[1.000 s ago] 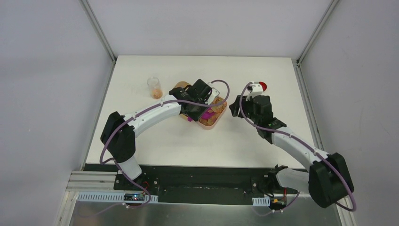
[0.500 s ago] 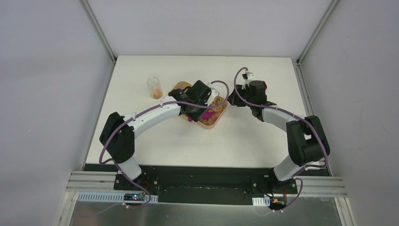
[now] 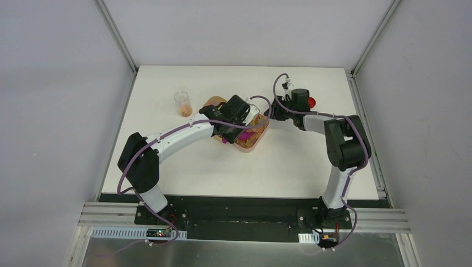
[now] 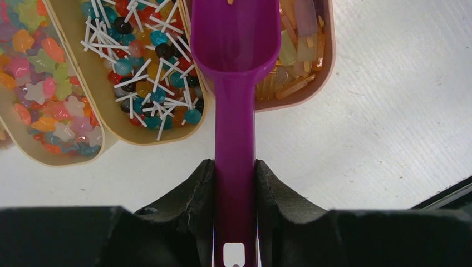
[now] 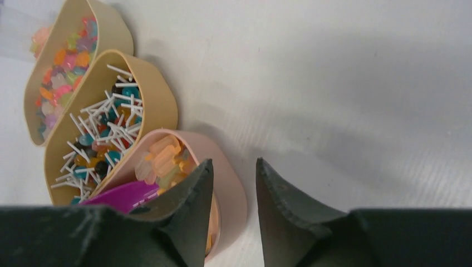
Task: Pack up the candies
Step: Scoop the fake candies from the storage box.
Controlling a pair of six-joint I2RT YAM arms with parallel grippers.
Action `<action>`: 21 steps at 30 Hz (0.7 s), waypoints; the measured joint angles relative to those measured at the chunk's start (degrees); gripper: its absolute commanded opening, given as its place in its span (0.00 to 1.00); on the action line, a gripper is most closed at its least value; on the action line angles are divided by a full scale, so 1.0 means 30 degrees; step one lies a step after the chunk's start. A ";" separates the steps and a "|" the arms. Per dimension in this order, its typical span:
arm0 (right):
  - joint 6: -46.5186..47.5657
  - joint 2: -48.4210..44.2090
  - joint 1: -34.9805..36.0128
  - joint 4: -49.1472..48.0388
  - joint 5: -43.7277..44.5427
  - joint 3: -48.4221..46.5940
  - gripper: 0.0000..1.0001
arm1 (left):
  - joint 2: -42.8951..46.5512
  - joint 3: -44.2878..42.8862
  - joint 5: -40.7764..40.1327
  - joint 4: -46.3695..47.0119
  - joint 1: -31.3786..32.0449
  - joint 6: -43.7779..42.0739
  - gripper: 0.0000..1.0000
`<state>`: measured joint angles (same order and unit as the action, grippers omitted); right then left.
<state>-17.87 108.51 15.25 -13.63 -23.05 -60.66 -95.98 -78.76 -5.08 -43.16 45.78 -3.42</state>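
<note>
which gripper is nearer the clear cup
Left. The left gripper is by the pink tray on the side of the clear cup; the right gripper is across that tray, farther away.

White desk (image 3: pixel 267 167) seen from above, matte and evenly lit, only soft shadows cast. Enclosed on three sides by plain pale grey walls: back wall (image 3: pixel 245 28), left wall (image 3: pixel 50 111), right wall (image 3: pixel 428 111). Aluminium struts set at rear corners: left strut (image 3: pixel 118 39), right strut (image 3: pixel 373 39). Black plate (image 3: pixel 239 207) fixed along near edge; below it, aluminium rail (image 3: pixel 106 214), slotted white cable duct (image 3: pixel 119 232), brushed metal sheet (image 3: pixel 245 255). Faint scuffs seen on desk surface in wrist views.
</note>
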 measured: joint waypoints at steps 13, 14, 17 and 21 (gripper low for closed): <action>-0.0823 0.1209 -0.0219 -0.1260 -0.2127 -0.0357 0.25 | 0.0182 0.0991 -0.0372 0.1268 0.0007 -0.0692 0.00; -0.0889 0.1209 -0.0219 -0.1311 -0.2178 -0.0357 0.25 | 0.0211 0.1064 -0.0372 0.1304 0.0007 -0.0692 0.00; -0.0976 0.1209 -0.0219 -0.1421 -0.2331 -0.0350 0.25 | 0.0291 0.1217 -0.0364 0.1479 0.0007 -0.0692 0.00; -0.1035 0.1209 -0.0219 -0.1515 -0.2470 -0.0350 0.24 | 0.0401 0.1486 -0.0357 0.1821 0.0007 -0.0670 0.00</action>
<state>-20.97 112.14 14.59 -18.17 -30.46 -61.71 -94.78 -74.30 -6.15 -37.69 45.80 -5.43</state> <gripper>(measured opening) 0.248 0.276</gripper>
